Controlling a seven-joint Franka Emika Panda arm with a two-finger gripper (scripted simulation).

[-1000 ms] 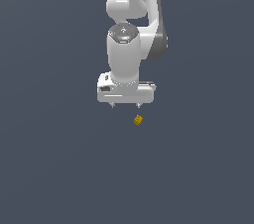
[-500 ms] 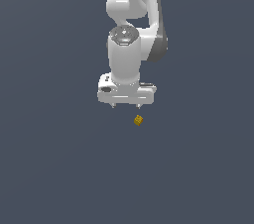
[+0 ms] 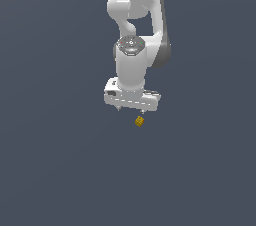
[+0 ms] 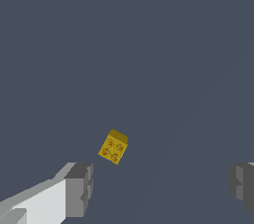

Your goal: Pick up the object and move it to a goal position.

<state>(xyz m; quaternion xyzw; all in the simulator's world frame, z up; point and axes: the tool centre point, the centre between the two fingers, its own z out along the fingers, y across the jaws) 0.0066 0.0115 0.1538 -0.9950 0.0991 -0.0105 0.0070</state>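
Nearest, in the wrist view: saw grey fingers (image 4: 78,188) of the gripper (image 4: 161,186) spread wide, gripping nothing. Just beyond, found the yellow-orange cube (image 4: 113,147) lying on the dark floor (image 4: 149,44), turned askew, nearer one finger than the other, not centred in the gap. Farther off, in the exterior view: noted the gripper (image 3: 134,110) dropped lower than a second before, close above the cube (image 3: 139,121); logged no shift of the cube. Judged as descent toward the grasp, pick not yet made; likely needed sideways correction and more lowering before closing. Spotted no goal marker.
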